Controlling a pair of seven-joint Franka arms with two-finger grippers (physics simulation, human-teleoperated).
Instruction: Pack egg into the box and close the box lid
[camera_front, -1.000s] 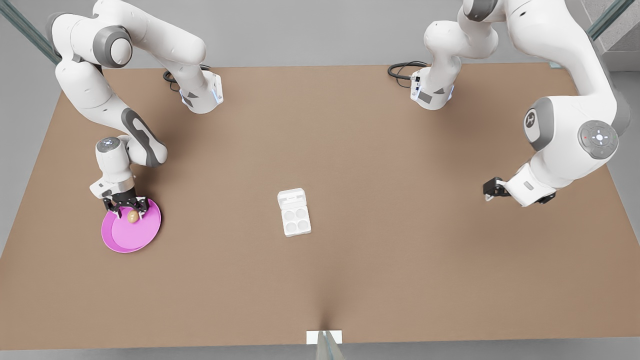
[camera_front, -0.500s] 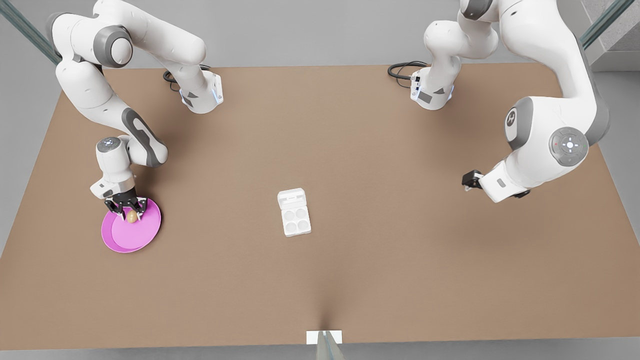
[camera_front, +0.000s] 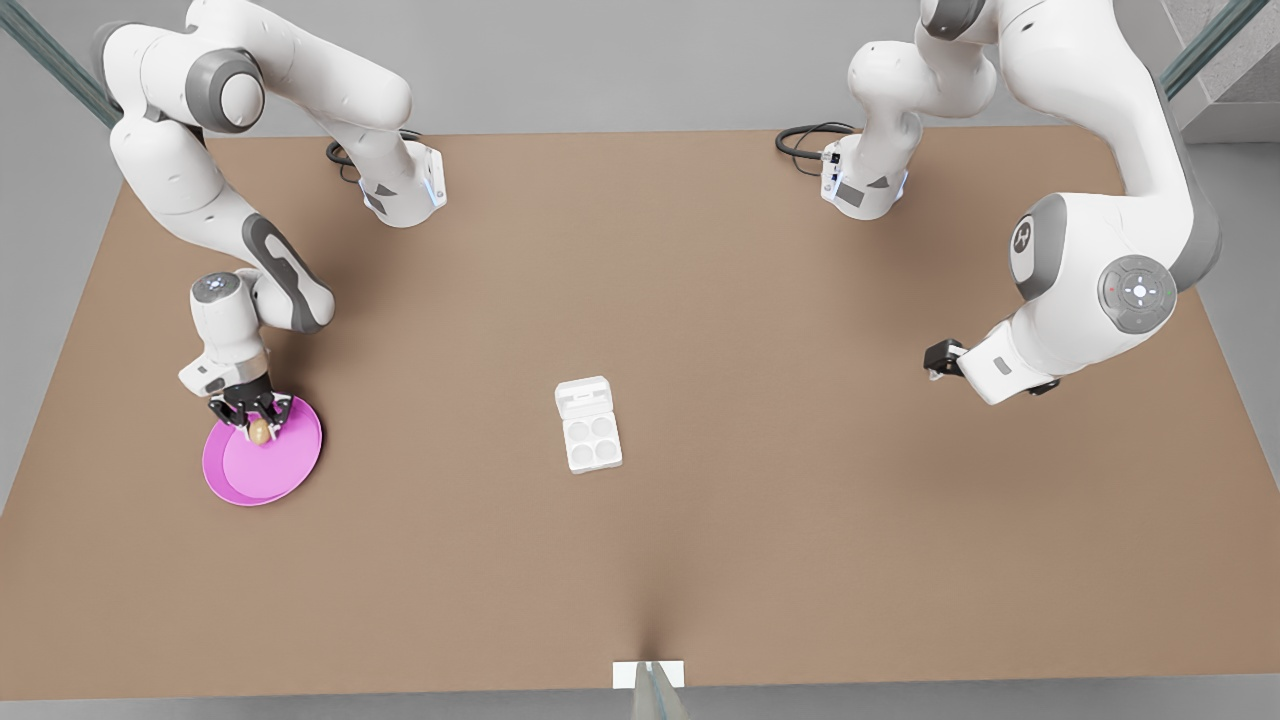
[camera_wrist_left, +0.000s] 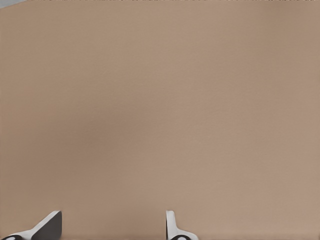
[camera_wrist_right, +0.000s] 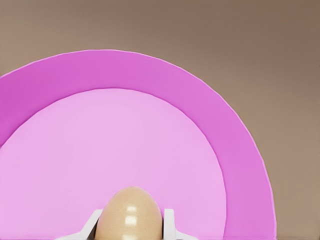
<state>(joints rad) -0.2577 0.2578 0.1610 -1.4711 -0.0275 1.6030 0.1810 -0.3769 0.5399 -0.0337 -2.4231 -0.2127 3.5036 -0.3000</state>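
The right gripper (camera_front: 257, 424), at the front view's left, is clamped on the small tan-brown oval egg (camera_wrist_right: 129, 215) over the far edge of the round pink plate (camera_front: 290, 470), its fingers (camera_wrist_right: 168, 225) pressing both sides of the shell. The small white rectangular egg carton (camera_front: 590, 442) sits mid-table on the brown tabletop (camera_front: 780, 520), well apart from the plate, its flat white hinged lid (camera_front: 583, 397) lying open on the far side. The left gripper (camera_front: 935, 361) hangs above bare table at the front view's right, fingers (camera_wrist_left: 172, 227) spread wide.
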